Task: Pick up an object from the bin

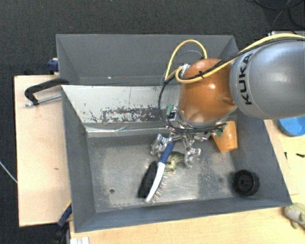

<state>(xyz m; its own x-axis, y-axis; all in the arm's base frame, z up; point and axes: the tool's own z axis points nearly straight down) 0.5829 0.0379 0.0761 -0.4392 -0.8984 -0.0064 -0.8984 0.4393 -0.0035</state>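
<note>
Fig.: grey metal bin [75, 148] seen from above, w/ the arm entering from the view's right. The wrist's rounded orange cover [205, 98], w/ a yellow cable [189, 42] looped over it, hangs above the bin's back-centre; below it the gripper [177, 149] sits low over the floor, approx. mid-bin. Its metal fingers [160, 143] stand apart, i.e. the claw is spread fairly wide. The blue-handled brush [151, 179], w/ a long black head and white bristles along its right edge, lies slantwise on the floor, head toward the front wall and handle running up and to the right. The handle's upper end reaches in among the fingers, closest to the one on the view's left; whether any finger touches it cannot be told. A small pale yellowish scrap [173, 166] lies just beside the handle, under the claw. An orange rectangular block [225, 136] rests against the right wall, near the wrist. A black round knob-like disc [245, 182] sits in the front-right corner, well apart from the brush.
</note>
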